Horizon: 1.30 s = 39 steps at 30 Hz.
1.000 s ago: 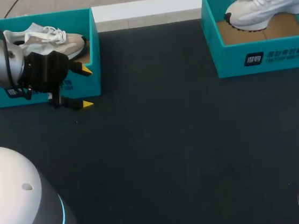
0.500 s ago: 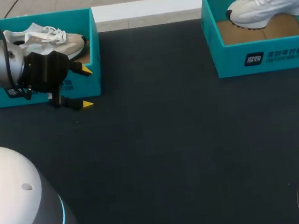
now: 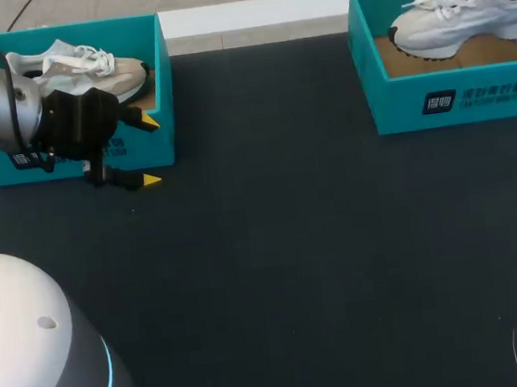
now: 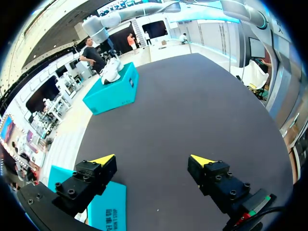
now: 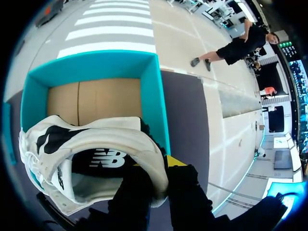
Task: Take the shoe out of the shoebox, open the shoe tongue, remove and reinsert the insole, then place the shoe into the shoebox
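The shoe (image 3: 454, 20) is held over the box (image 3: 458, 101) at 1 o'clock on the table (image 3: 292, 246), toe toward 9 o'clock and heel toward 3. The right gripper (image 5: 161, 168) is clamped on the heel collar, one finger inside the shoe and one outside, so the fingers stand only a little apart. The left gripper (image 3: 150, 151) is spread wide and holds nothing. It is parked at the 5 o'clock corner of a second box (image 3: 158, 93) at 10 o'clock, with a second shoe (image 3: 76, 69) inside.

Risks, as judged:
- Only the soft collar is pinched, so the shoe may swing or slip out.
- The hanging toe or sole may catch the box wall and drag the box.
- Loose laces may snag on the rim.
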Tool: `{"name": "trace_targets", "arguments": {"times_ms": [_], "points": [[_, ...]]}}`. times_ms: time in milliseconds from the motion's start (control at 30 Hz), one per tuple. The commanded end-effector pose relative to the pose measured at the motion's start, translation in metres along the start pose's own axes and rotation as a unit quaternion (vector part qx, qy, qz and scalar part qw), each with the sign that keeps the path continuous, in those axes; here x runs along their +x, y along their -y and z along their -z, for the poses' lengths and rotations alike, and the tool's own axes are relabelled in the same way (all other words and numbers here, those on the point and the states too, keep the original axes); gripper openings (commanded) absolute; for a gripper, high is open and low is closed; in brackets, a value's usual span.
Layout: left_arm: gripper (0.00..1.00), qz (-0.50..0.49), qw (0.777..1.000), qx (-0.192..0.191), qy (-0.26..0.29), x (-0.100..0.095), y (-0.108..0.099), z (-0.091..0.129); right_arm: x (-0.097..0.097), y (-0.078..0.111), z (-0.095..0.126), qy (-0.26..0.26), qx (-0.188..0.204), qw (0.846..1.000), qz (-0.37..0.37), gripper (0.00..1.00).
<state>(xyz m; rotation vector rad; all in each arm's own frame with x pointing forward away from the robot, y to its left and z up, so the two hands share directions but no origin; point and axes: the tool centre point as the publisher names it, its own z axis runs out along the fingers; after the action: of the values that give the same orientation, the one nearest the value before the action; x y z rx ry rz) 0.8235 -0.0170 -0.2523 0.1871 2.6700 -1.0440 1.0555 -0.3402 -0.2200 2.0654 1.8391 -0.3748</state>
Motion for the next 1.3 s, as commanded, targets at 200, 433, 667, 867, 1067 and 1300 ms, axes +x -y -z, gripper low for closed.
{"name": "trace_targets", "arguments": {"times_ms": [200,433,667,867,1067,1300], "points": [[1.00,0.000,1.000,-0.002,0.000,0.001,0.001,0.001,0.008,0.007,-0.015,0.002,0.004,1.000,-0.003,0.00],[1.00,0.000,1.000,-0.002,0.000,0.001,0.001,0.001,0.011,0.016,-0.025,0.006,0.013,1.000,-0.007,0.00],[1.00,0.000,1.000,-0.002,0.000,0.001,0.001,0.001,0.016,0.026,-0.037,0.015,0.019,1.000,-0.010,0.00],[1.00,0.000,1.000,-0.002,0.000,0.001,0.001,0.001,0.018,0.032,-0.049,0.016,0.023,1.000,-0.013,0.00],[1.00,0.000,1.000,-0.002,0.000,0.001,0.001,0.001,0.028,0.038,-0.060,0.001,0.025,0.999,-0.024,0.00],[1.00,0.000,1.000,-0.002,0.000,0.001,0.001,0.001,0.034,0.043,-0.073,0.007,0.028,0.999,-0.017,0.00]]}}
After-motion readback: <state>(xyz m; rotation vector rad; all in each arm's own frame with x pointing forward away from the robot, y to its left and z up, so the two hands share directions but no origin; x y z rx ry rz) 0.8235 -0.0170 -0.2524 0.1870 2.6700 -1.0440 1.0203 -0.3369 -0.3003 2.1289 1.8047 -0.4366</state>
